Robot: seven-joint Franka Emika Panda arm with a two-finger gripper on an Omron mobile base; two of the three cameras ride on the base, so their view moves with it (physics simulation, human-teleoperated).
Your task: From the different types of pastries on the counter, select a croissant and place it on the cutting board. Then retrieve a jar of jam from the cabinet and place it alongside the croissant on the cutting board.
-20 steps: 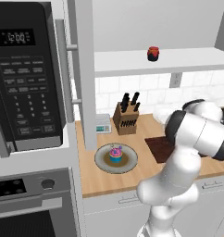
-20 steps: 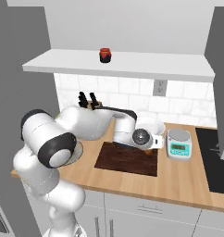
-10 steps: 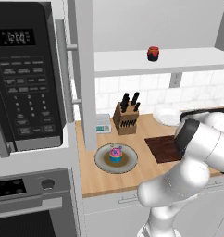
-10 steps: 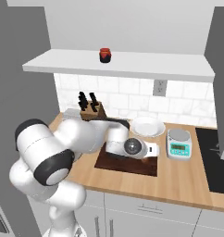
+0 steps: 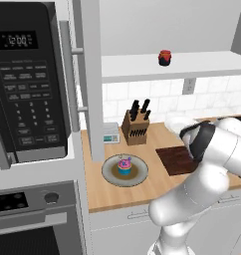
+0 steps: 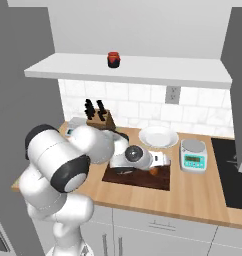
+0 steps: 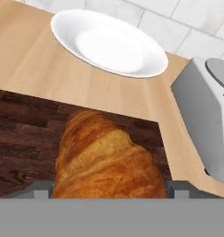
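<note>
My gripper (image 7: 108, 192) is shut on the golden-brown croissant (image 7: 104, 159), with a grey fingertip (image 7: 40, 190) on each side of it. The croissant hangs low over the right end of the dark brown cutting board (image 7: 26, 134); I cannot tell whether it touches the board. From the right base, the gripper (image 6: 160, 161) holds the croissant (image 6: 154, 171) just above the board (image 6: 135, 177). The jar of jam (image 6: 113, 59) stands on the open cabinet shelf (image 6: 143, 70), the jar (image 5: 165, 57) red-lidded. The cupcake (image 5: 125, 166) sits on a round plate (image 5: 112, 174) on the counter (image 5: 117, 194).
A white plate (image 7: 109, 44) lies just beyond the board, and a grey kitchen scale (image 6: 193, 155) stands to the board's right. A knife block (image 5: 136, 127) is against the backsplash. The black microwave (image 5: 28, 84) and a tall cabinet door (image 5: 90, 74) are at the left.
The hand has come down and toward the front from near the white plate to just above the cutting board, carrying the croissant. The arm's elbow has swung right.
</note>
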